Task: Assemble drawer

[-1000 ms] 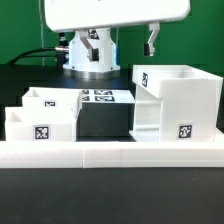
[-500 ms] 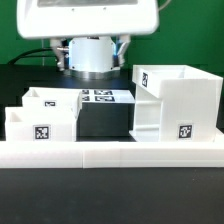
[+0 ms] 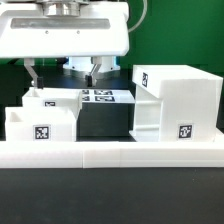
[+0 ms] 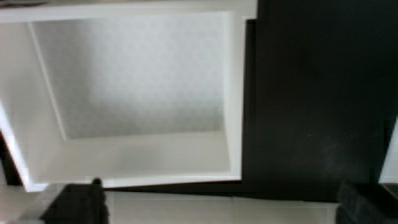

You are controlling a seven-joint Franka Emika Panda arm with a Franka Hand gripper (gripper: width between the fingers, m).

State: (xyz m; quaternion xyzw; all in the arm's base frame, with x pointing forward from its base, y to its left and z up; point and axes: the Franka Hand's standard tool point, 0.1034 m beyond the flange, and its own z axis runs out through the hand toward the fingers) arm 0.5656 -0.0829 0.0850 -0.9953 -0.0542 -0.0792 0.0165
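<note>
Right up front there's the long low white rail [image 3: 110, 152] running across the whole width of the black table [image 3: 100, 122]. Just behind it on the exterior view's left sits the near small drawer box [image 3: 40, 128], open top up, square tag facing the camera. The far small drawer box [image 3: 60, 102] is tucked right behind it, touching or close to it, can't really tell. Over on the exterior view's right, well apart from those two, the big drawer housing [image 3: 178, 105] stands upright just behind the rail, with one tag low on its front and another up by its near-left corner. Further back, between the boxes and the housing, the marker board [image 3: 100, 96] lies flat. The gripper [image 3: 65, 73] hangs above the near small box, not holding anything, with its fingers [image 3: 97, 70] spread wide. In the wrist view the gripper [image 4: 228, 203] looks straight down into a white open-topped box [image 4: 134, 95]. One dark fingertip [image 4: 75, 205] is over the box's edge and the other is out over bare black table.
</note>
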